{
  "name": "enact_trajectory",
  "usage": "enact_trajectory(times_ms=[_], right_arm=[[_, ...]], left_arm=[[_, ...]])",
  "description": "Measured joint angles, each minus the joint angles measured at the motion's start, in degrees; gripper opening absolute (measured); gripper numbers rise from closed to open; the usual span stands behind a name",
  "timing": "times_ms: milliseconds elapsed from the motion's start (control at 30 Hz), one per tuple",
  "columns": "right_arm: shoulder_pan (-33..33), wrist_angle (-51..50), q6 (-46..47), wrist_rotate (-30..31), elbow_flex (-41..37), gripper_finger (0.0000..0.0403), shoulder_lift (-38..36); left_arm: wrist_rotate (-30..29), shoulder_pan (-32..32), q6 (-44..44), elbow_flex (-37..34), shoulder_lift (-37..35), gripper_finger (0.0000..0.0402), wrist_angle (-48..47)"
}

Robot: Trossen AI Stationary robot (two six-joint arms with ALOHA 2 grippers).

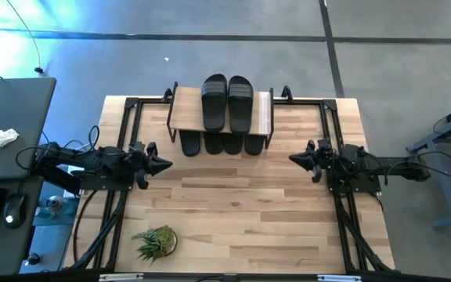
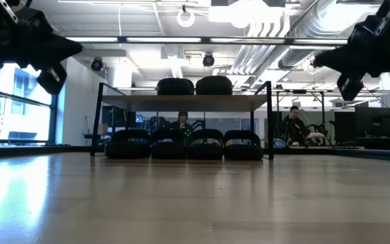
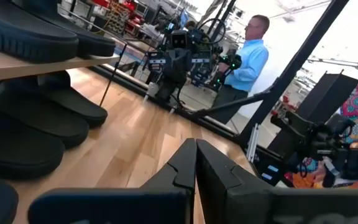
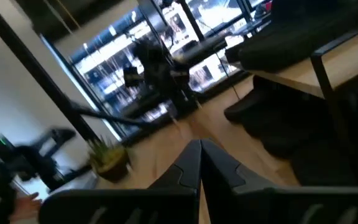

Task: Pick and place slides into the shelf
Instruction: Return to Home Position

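Observation:
The shelf [image 1: 183, 110] stands at the middle of the table's far edge. Two black slides [image 1: 227, 102] lie side by side on its wood top. Several more slides [image 2: 185, 144] stand in a row on the lower tier, their ends sticking out toward the near edge [image 1: 218, 144]. My left gripper [image 1: 165, 164] hovers at the table's left, shut and empty, pointing level toward the right. My right gripper [image 1: 294, 158] hovers at the table's right, also shut and empty, pointing back at it. Both hang well above the tabletop [image 2: 73, 47] [image 2: 317, 59]. Each wrist view shows its fingertips closed together [image 3: 196, 149] [image 4: 200, 149].
A small potted plant [image 1: 156, 241] stands near the table's front left. Black frame rails [image 1: 120, 125] run along the table's left and right sides. A desk with a mouse [image 1: 14, 208] stands left of the table. A person in a blue shirt [image 3: 248, 56] stands beyond the table.

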Motion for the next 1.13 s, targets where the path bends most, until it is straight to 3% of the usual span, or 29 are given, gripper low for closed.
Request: enact_trajectory(times_ms=[233,1133], right_arm=[[0.0,-1.03,-6.54,-0.48,0.26,0.0,0.35],[0.0,-1.25,-6.09,-0.41,0.39,0.0,0.35]], left_arm=[[0.05,0.0,-0.02,0.0,-0.02,0.0001,0.13],[0.05,0.0,-0.11,0.0,-0.04,0.0001,0.07]])
